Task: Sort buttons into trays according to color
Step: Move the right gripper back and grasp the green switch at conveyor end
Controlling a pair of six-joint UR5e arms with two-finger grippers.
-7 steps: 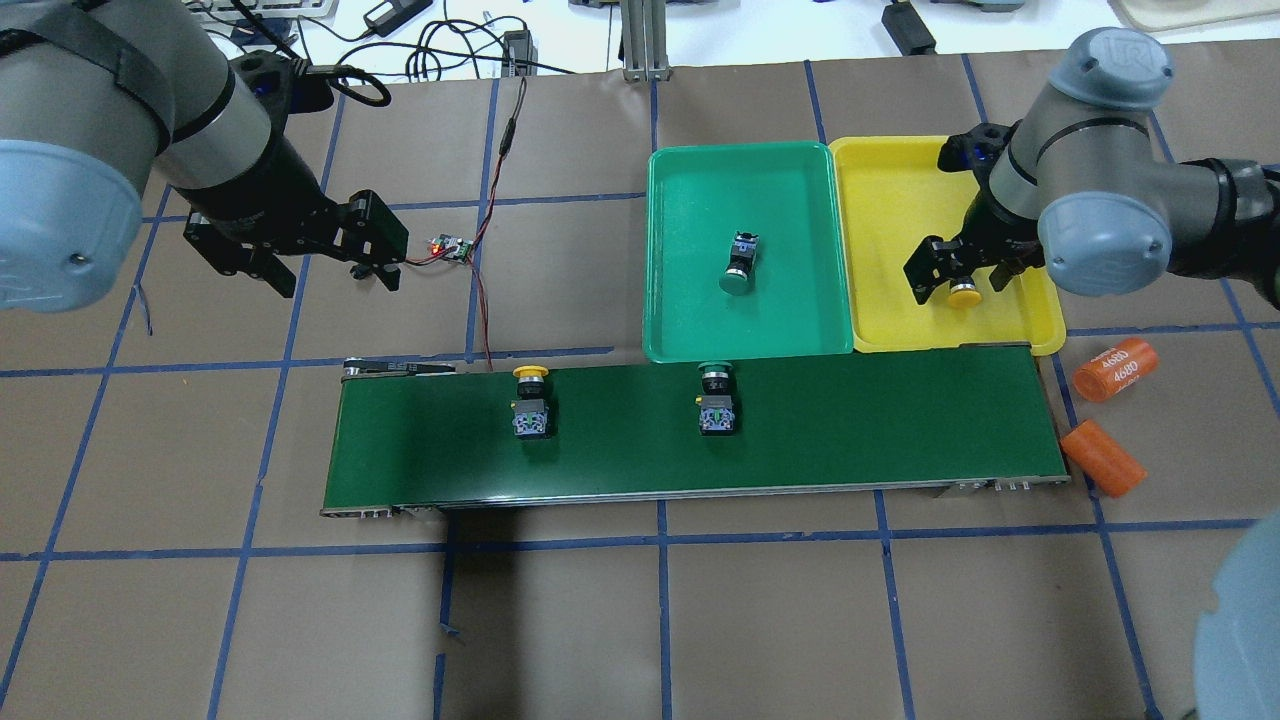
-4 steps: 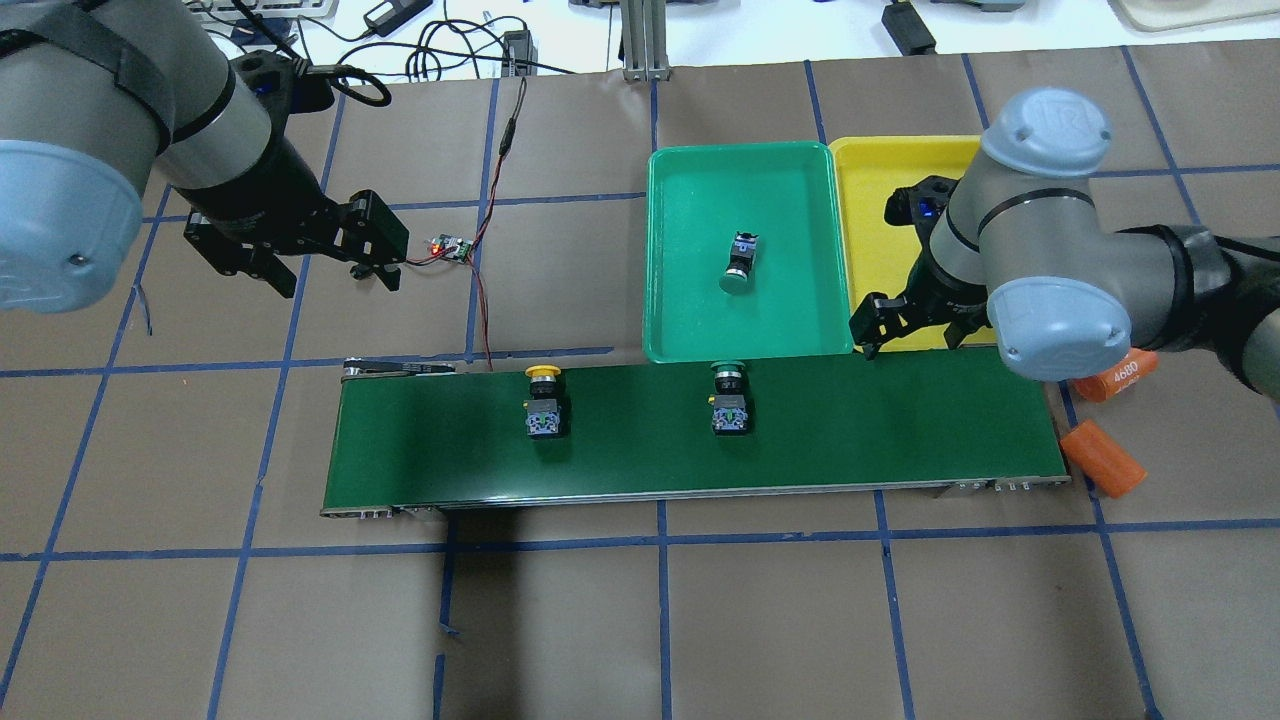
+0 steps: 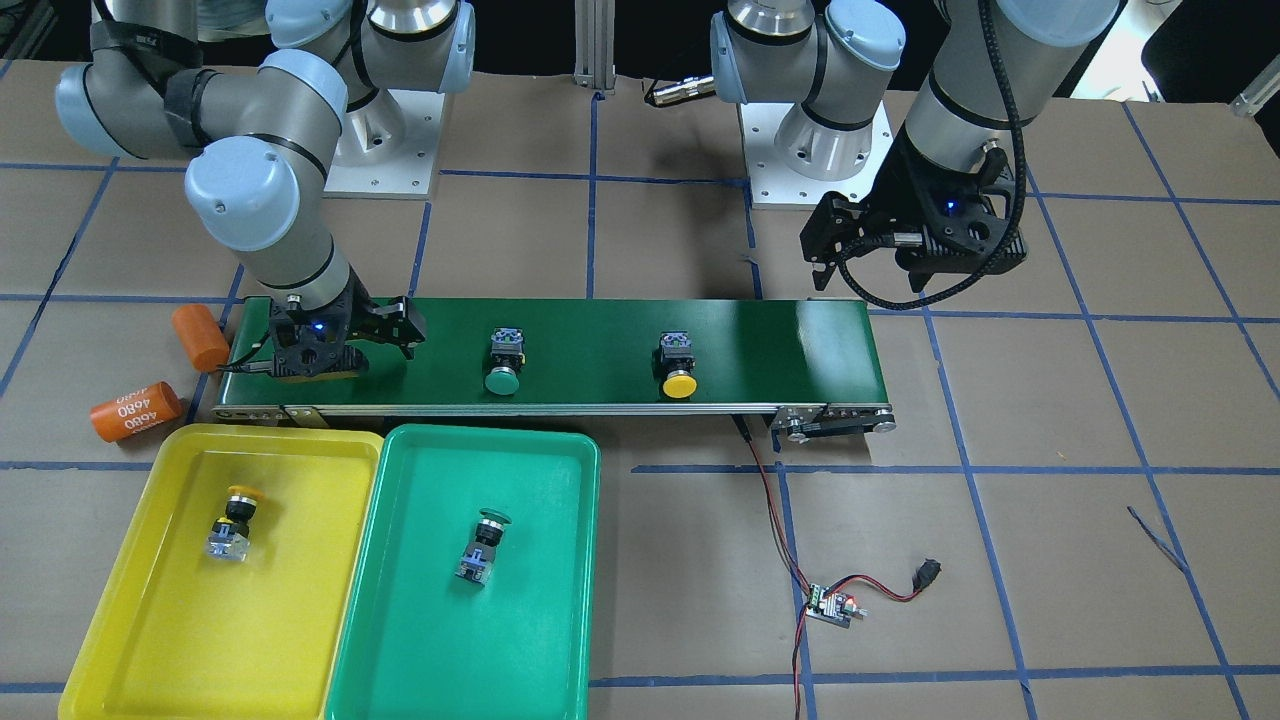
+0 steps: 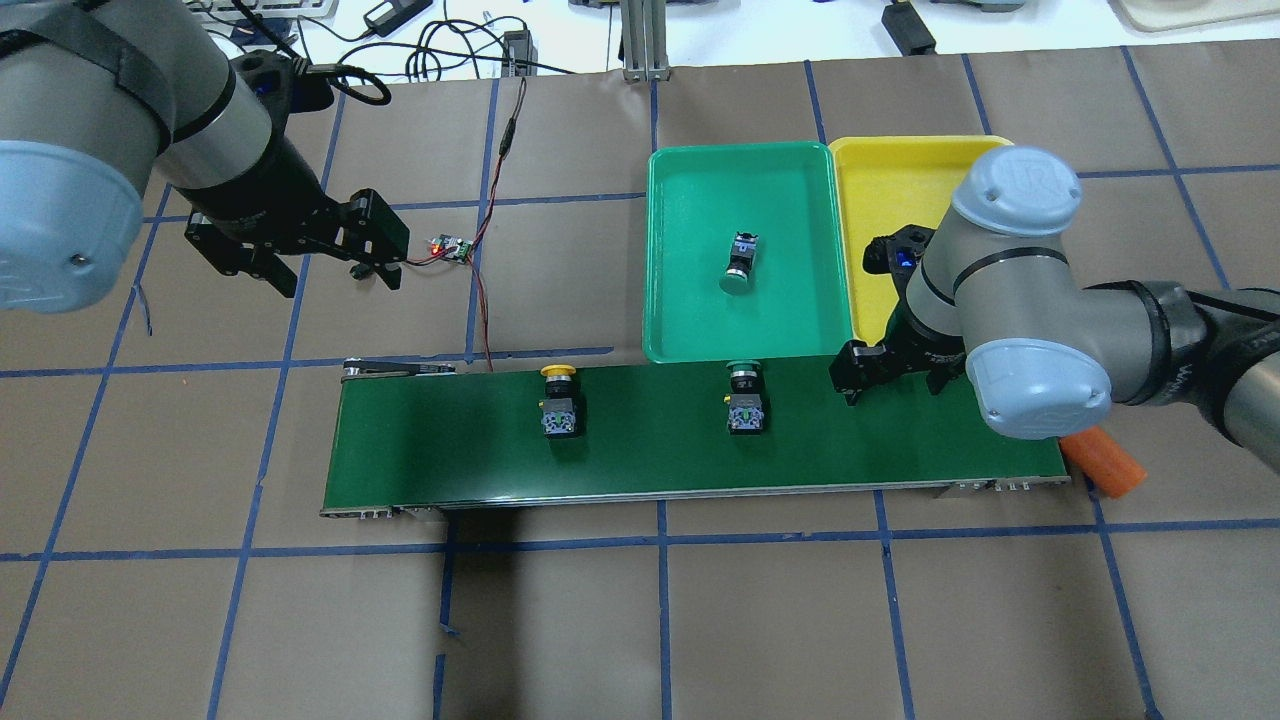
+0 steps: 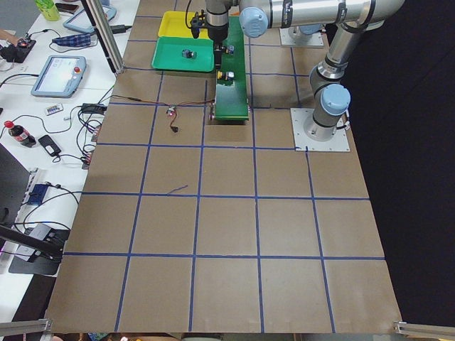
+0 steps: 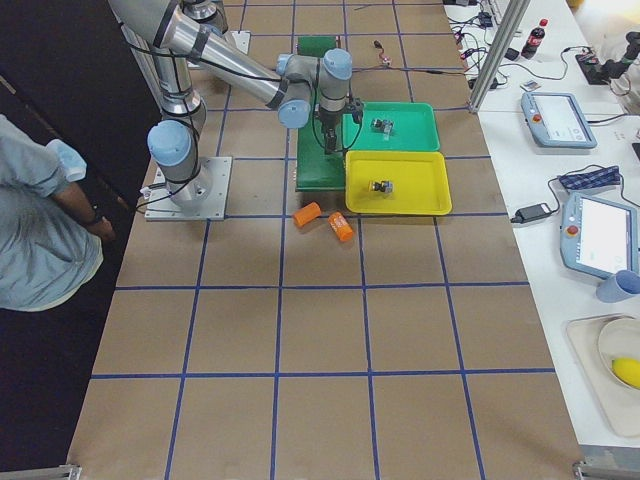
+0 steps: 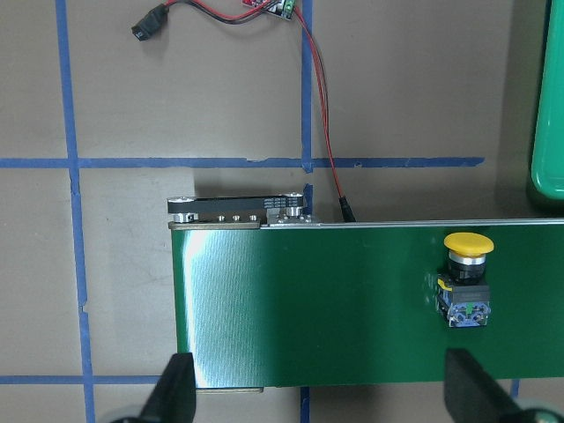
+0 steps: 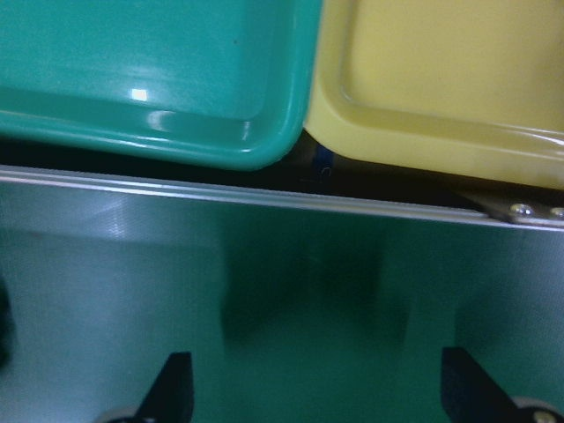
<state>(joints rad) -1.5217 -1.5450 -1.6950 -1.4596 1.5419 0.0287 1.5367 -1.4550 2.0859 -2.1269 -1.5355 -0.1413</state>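
Note:
Two buttons ride the conveyor belt (image 4: pixel 640 460): a yellow-capped button (image 4: pixel 558 400) left of the middle and a green-capped button (image 4: pixel 745 400) further right. Another green button (image 4: pixel 740 262) lies in the green tray (image 4: pixel 690 180). A yellow button (image 3: pixel 233 522) lies in the yellow tray (image 3: pixel 130 620); my right arm hides it in the overhead view. My right gripper (image 8: pixel 317 392) hangs open and empty over the belt's right end, just right of the green button. My left gripper (image 7: pixel 322 397) is open and empty, high over the belt's left end.
Two orange cylinders (image 3: pixel 200 335) (image 3: pixel 135 410) lie off the belt's right end. A small circuit board (image 4: pixel 450 248) with red wires sits behind the belt's left part. A person (image 6: pixel 40 230) stands beside the table.
My right gripper has left the yellow button in the yellow tray and swung back and left over the belt. Both belt buttons have drifted right. The left arm has stayed put.

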